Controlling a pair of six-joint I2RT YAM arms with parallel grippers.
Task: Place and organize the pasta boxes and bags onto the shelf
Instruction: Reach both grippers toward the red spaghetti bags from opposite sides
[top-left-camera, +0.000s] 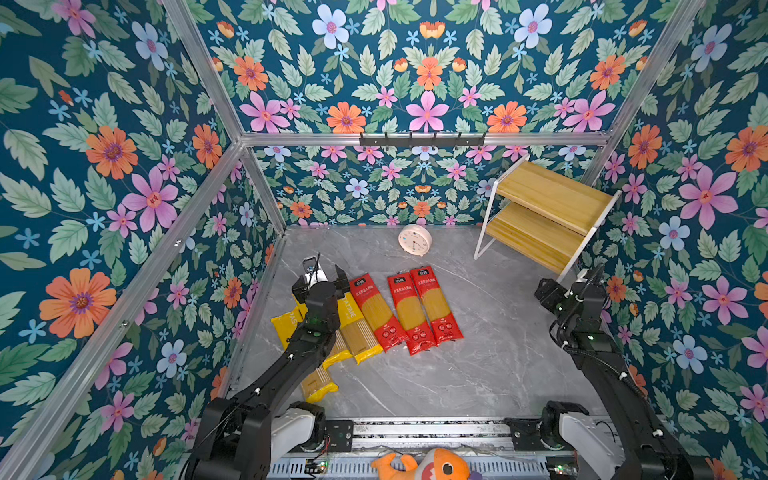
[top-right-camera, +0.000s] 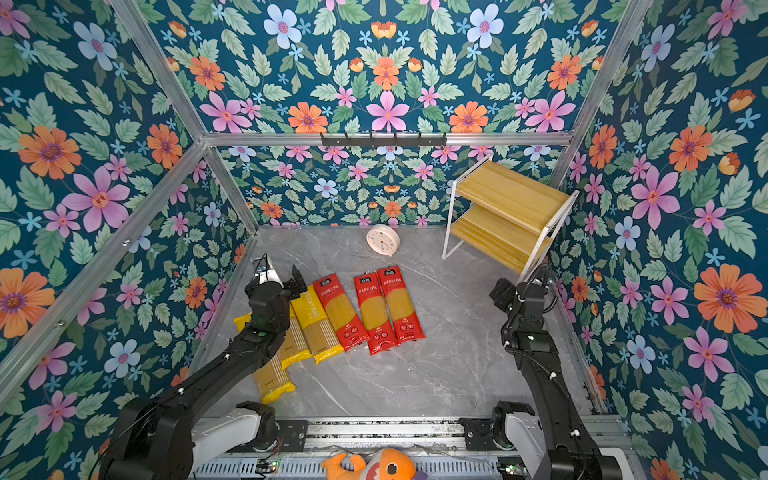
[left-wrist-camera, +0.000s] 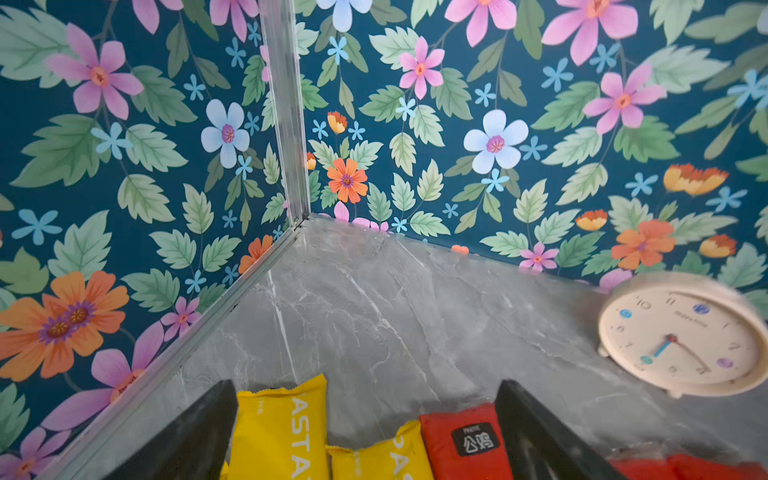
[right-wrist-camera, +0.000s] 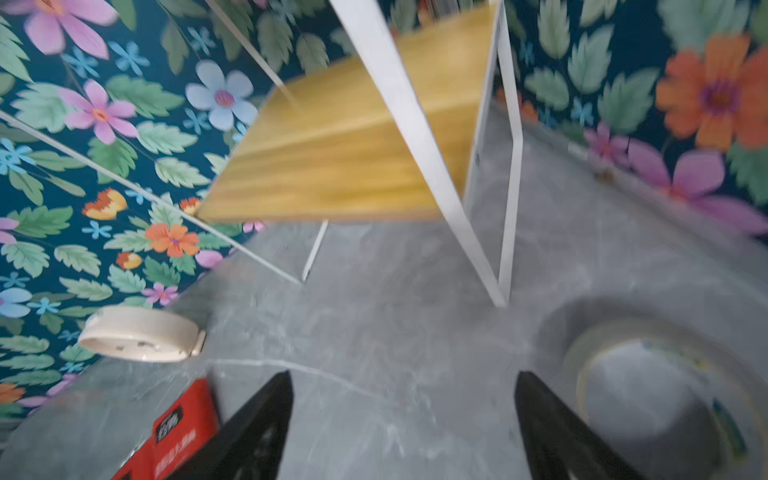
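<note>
Three red pasta bags (top-left-camera: 409, 311) lie side by side on the grey floor in both top views. Beside them on the left lie yellow pasta bags (top-left-camera: 355, 328), partly under my left arm. My left gripper (top-left-camera: 326, 276) hangs open over their far ends. In the left wrist view its open jaws span two yellow bag ends (left-wrist-camera: 282, 428) and one red bag end (left-wrist-camera: 465, 440) without touching them. My right gripper (right-wrist-camera: 403, 386) is open over bare floor, in front of the shelf (top-left-camera: 548, 208), whose two wooden boards carry nothing. No boxes are in view.
A cream alarm clock (top-left-camera: 414, 240) stands at the back wall, left of the shelf. A black hook rail (top-left-camera: 422, 140) runs along the wall above. An orange plush toy (top-left-camera: 432, 465) lies at the front rail. A blurred pale ring (right-wrist-camera: 623, 330) sits near my right gripper.
</note>
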